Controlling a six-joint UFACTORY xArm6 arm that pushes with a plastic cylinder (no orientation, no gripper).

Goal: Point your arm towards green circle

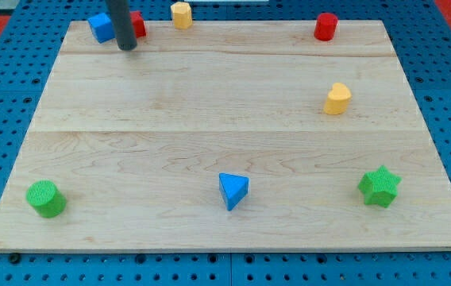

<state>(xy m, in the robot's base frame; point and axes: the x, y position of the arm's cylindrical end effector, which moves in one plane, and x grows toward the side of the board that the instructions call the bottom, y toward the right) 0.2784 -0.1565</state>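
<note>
The green circle [46, 198], a short green cylinder, stands near the bottom left corner of the wooden board [225, 95]. My tip [127, 47] is at the top left of the board, far above the green circle. It sits just right of a blue block [101, 27] and in front of a red block [137, 24], which the rod partly hides.
A yellow block [181, 14] sits at the top edge. A red cylinder [325, 26] is at the top right. A yellow heart [337, 98] is at the right. A blue triangle [233, 191] is at the bottom middle and a green star [379, 187] at the bottom right.
</note>
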